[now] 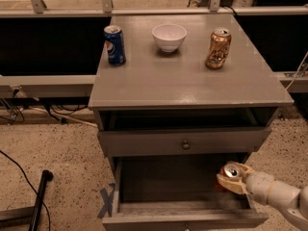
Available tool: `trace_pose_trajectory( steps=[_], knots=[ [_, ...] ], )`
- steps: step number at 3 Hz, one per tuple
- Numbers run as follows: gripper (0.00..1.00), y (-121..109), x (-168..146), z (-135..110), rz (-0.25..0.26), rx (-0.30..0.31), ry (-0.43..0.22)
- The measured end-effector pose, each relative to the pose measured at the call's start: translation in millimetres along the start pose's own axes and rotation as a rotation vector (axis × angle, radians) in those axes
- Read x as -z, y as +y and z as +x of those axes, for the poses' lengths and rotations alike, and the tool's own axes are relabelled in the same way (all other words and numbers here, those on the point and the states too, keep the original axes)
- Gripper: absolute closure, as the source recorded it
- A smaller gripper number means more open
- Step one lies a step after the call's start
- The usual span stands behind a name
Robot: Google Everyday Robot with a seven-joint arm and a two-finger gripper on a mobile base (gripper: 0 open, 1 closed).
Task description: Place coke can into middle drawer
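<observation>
The coke can (231, 172) shows its silver top and a sliver of red side at the lower right. My gripper (232, 179) is shut on it, with cream fingers (228, 185) wrapped around its body. It holds the can upright inside the right end of the open middle drawer (159, 186), close to the right wall. The can's lower part is hidden behind the fingers and drawer. The white arm reaches in from the lower right corner.
On the grey cabinet top (187, 81) stand a blue Pepsi can (114, 44), a white bowl (169, 37) and a gold-brown can (218, 48). A shut drawer front with a small knob (185, 145) sits above the open drawer. A black pole (39, 198) lies on the floor at left.
</observation>
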State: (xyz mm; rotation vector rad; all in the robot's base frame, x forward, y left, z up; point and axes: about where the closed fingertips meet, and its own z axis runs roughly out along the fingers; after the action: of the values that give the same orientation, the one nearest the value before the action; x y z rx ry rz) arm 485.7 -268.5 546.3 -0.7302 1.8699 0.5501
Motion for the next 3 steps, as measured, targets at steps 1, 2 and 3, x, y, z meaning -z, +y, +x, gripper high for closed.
trace_pose_trajectory(
  steps=[1, 2, 3],
  knots=[
    [1.00, -3, -19, 15, 0.019, 0.011, 0.008],
    [1.00, -6, -40, 34, 0.034, 0.042, 0.018],
    [1.00, -8, -52, 47, 0.034, 0.063, 0.031]
  ],
)
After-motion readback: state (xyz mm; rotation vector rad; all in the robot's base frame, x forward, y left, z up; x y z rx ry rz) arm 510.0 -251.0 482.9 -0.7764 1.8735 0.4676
